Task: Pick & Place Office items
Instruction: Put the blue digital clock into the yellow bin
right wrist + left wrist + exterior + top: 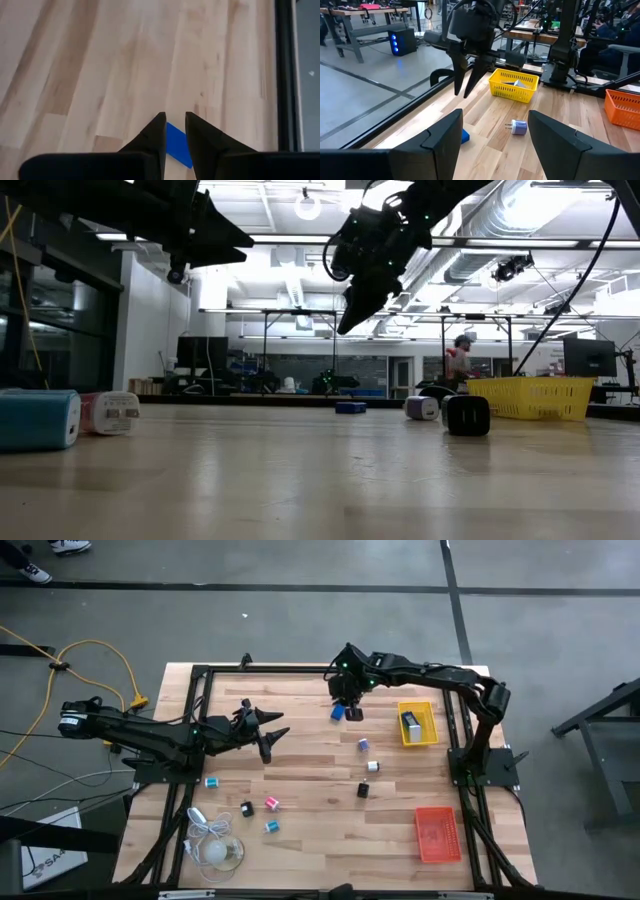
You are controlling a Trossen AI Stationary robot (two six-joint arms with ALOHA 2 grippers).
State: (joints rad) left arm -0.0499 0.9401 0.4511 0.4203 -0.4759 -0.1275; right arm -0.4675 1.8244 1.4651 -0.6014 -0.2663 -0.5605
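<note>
A small flat blue rectangular piece is lying on the wooden table in the upper middle of the high view, just left of the yellow plastic mesh tray. The right gripper is hanging above it, raised well clear of the wood in the low view, its fingers nearly closed and holding nothing. If lowered this narrow, the piece is likely being pushed aside rather than straddled. The left gripper is waiting spread wide at centre left.
</note>
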